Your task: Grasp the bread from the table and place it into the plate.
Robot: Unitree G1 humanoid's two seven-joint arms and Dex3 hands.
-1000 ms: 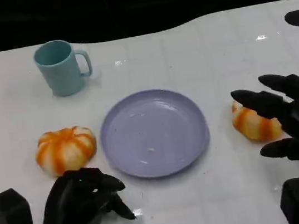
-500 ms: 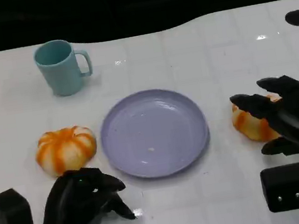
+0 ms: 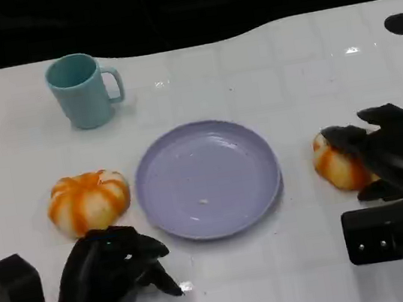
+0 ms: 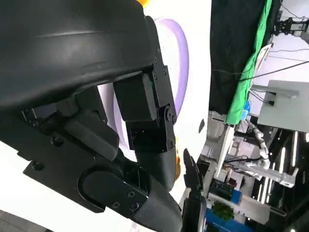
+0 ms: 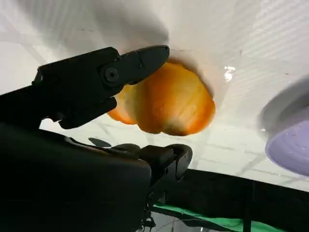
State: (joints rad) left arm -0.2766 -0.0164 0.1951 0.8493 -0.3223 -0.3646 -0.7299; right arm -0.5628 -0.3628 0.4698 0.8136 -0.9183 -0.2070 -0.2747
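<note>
Right hand (image 3: 392, 147) fingers spread around bread (image 3: 338, 165), grip unconfirmed; left hand (image 3: 106, 271) curled, holding nothing; plate (image 3: 207, 178) between.

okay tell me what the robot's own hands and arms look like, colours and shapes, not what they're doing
Both hands are matte black with many jointed fingers that taper to rounded tips. The left hand has a boxy black block beside it at the wrist. The right hand sits ahead of a rectangular black wrist housing dotted with small pale screws. Close up, the right hand's fingers show a round pivot screw, and the left's shell is smooth and glossy.
</note>
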